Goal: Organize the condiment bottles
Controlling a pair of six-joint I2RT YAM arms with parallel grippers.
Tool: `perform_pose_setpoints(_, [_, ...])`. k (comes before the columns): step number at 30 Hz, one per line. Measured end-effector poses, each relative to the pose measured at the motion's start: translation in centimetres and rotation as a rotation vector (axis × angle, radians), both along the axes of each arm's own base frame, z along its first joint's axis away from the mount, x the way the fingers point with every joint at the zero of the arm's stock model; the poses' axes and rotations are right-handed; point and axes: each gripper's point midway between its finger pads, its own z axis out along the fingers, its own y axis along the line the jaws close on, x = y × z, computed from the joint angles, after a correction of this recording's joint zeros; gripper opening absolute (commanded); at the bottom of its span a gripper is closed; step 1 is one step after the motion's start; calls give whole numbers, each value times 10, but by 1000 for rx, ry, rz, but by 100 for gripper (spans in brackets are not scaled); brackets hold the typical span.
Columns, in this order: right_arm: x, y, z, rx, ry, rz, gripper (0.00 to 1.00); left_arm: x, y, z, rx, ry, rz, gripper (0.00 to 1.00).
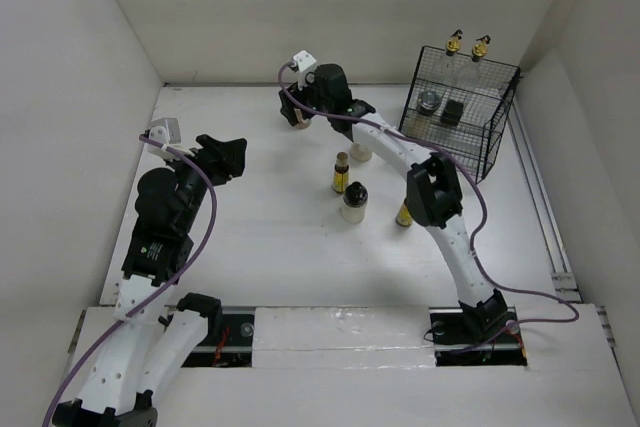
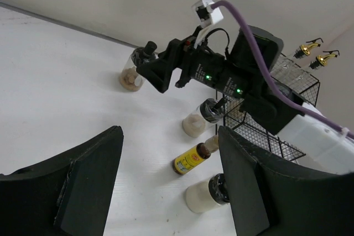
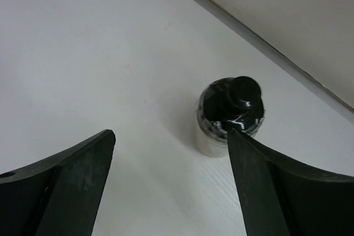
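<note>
My right end effector (image 3: 171,136) is wide open and holds nothing. It hangs over a black-capped jar (image 3: 229,115) that stands on the surface (image 3: 83,53), close to the back wall. The jar is not in the middle of the gap. It sits off to one side, and one finger (image 3: 265,181) looks right at the edge of its cap.

If I go down like this, I think that finger will hit the cap and tip the jar, or shove it at the wall.

My right arm also reaches over a half-hidden jar (image 1: 360,153) (I only see a bit of it), so a careless swing toward the wire rack (image 1: 460,117) could knock it over.

My left end effector (image 2: 168,136) is partly open, holds nothing, and waits far off on the left.
</note>
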Motion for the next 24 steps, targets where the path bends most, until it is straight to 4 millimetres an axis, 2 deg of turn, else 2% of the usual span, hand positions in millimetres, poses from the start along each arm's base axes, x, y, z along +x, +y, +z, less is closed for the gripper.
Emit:
perform_pose_setpoints(3, [17, -1, -13, -23, 5, -51, 91, 0, 0, 0, 0, 1, 0, 65])
perform_pose_setpoints(8, [39, -10, -20, -32, -12, -143, 92, 0, 0, -1, 0, 2, 0, 65])
perform_pose_setpoints(14, [53, -6, -33, -9, -17, -177, 96, 3, -1, -3, 3, 11, 0, 65])
perform_pose_setpoints(19, [59, -2, -60, 6, 10, -194, 96, 3, -1, -4, 3, 13, 1, 65])
perform_pose_setpoints(22, [63, -4, -72, 18, 31, -211, 90, 3, -1, -4, 3, 13, 1, 65])
perform_pose_setpoints(23, [64, -4, -73, 27, 33, -217, 82, 3, -1, -4, 3, 13, 1, 65])
perform_pose_setpoints(24, [65, -4, -73, 35, 33, -222, 78, 3, -1, -4, 4, 12, 1, 65])
